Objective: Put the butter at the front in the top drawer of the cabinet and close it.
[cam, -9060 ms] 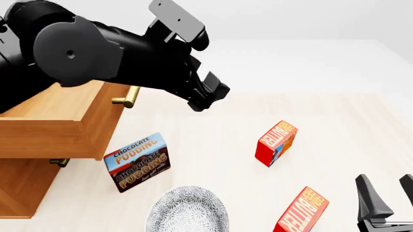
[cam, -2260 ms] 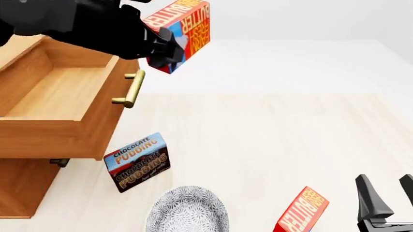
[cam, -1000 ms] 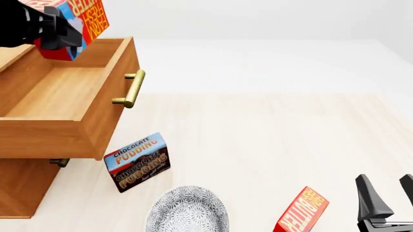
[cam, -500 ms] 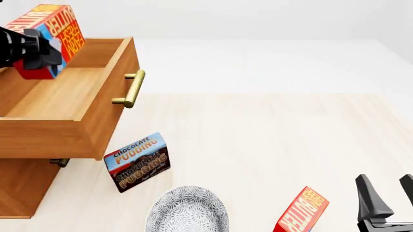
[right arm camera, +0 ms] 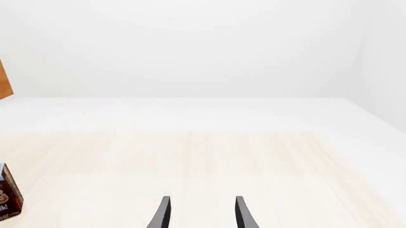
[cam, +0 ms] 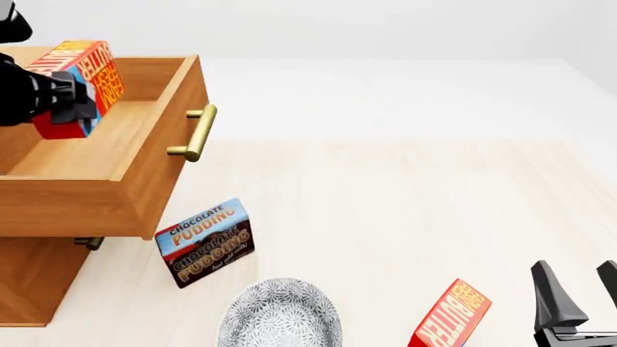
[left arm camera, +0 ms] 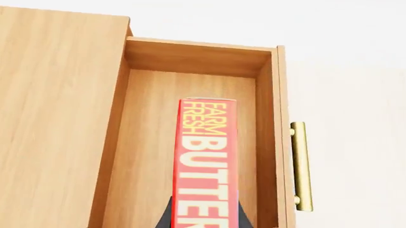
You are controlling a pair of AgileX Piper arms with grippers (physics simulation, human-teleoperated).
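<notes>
The butter [cam: 82, 76], a red carton with orange lettering, hangs tilted still high over the open top drawer [cam: 154, 181], near its back left. My left gripper [cam: 66, 108] is shut on the carton's upper end. In the left wrist view the butter [left arm camera: 206, 161] points down into the top drawer [left arm camera: 146, 142], black fingers of the left gripper [left arm camera: 206, 221] on both its sides. The cabinet [cam: 29, 282] stands at the left. My right gripper [cam: 576, 271] is open and empty at the front right, also open in the right wrist view [right arm camera: 203, 199].
A look-alike butter carton [cam: 451, 318] stands at the table's front edge beside the right gripper. A Chocolate Pudding box [cam: 204, 242] stands in front of the cabinet, with a patterned plate [cam: 279, 314] nearer me. The drawer's brass handle [cam: 196, 134] juts right.
My left gripper carried the butter from the middle of the table leftward, then down. In the last half second the carton sank lower toward the drawer. The right arm stayed still.
</notes>
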